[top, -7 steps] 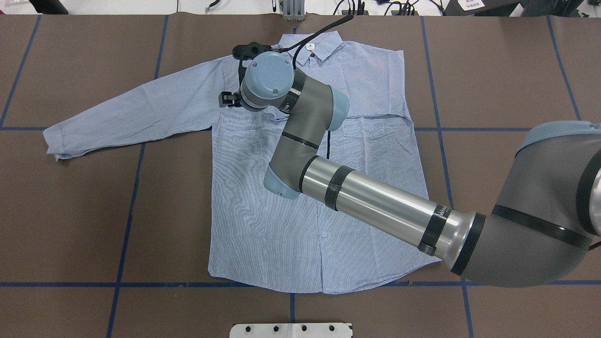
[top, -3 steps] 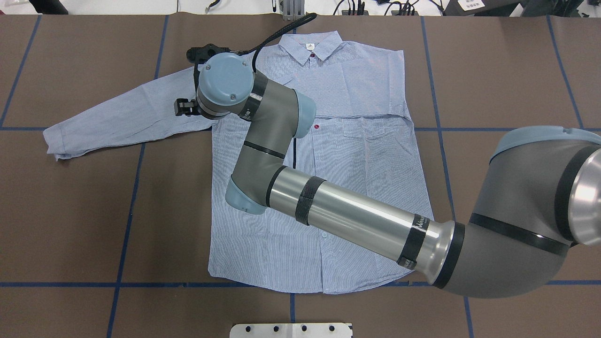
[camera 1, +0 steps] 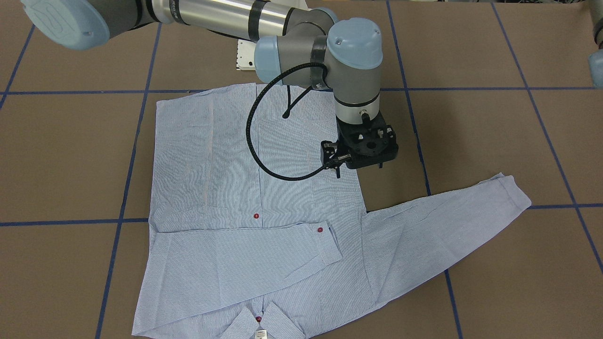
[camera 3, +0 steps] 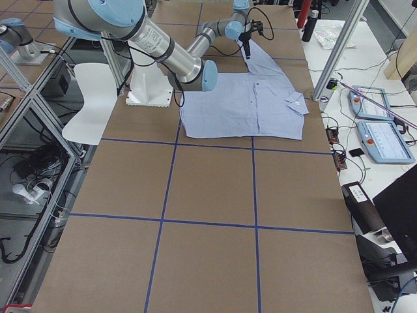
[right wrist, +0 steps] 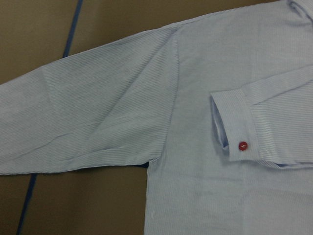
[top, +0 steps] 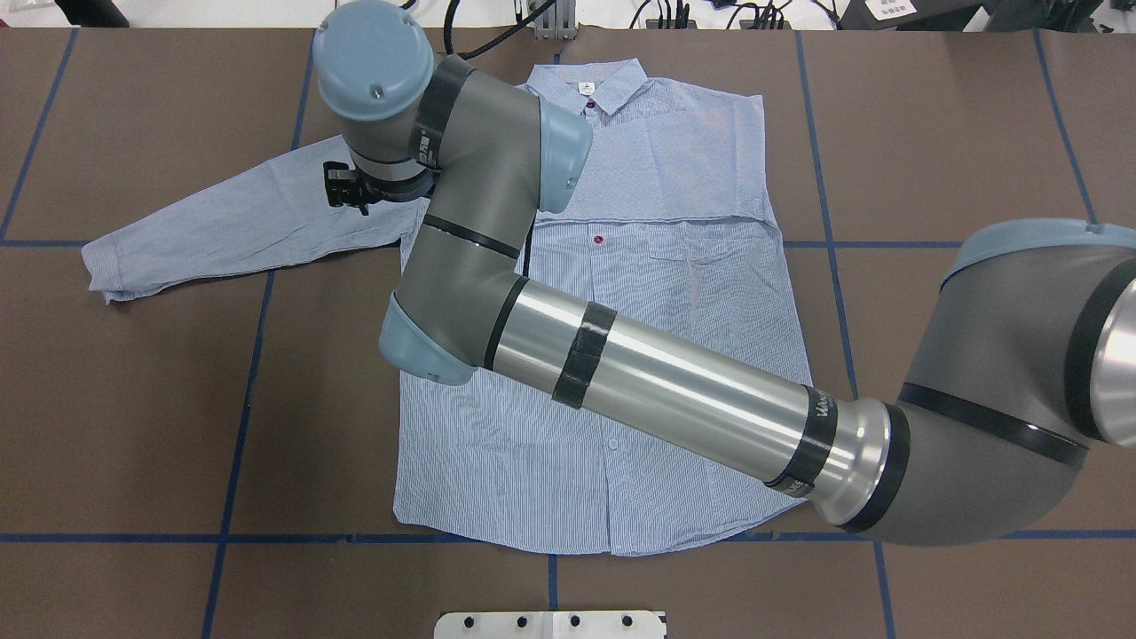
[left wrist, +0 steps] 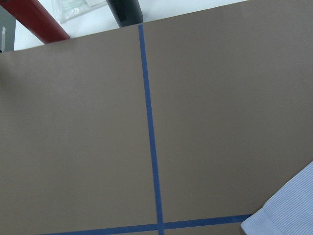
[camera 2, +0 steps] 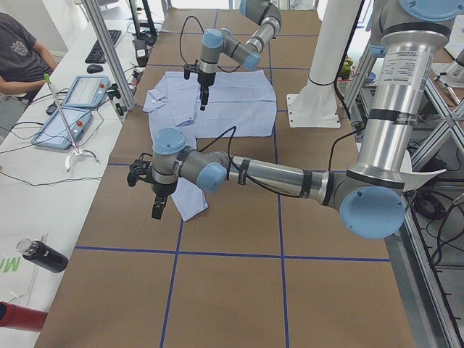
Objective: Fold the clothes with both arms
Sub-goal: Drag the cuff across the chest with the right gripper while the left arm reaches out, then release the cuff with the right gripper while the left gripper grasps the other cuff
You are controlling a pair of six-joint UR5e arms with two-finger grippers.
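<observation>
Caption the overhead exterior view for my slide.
Right arm reaches across the striped shirt, right gripper above its outstretched sleeve near the shoulder.

Striped shirt (top: 692,293) on brown table (top: 133,399)

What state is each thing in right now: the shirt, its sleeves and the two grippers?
Shirt, spread flat on the table, front up.
Folded sleeve, laid across the chest.
Other sleeve, stretched out straight, not yet folded.
Right gripper, above the shirt by the straight sleeve's shoulder; open.
Left gripper, above the table beside that sleeve's cuff; open or shut unclear.
</observation>
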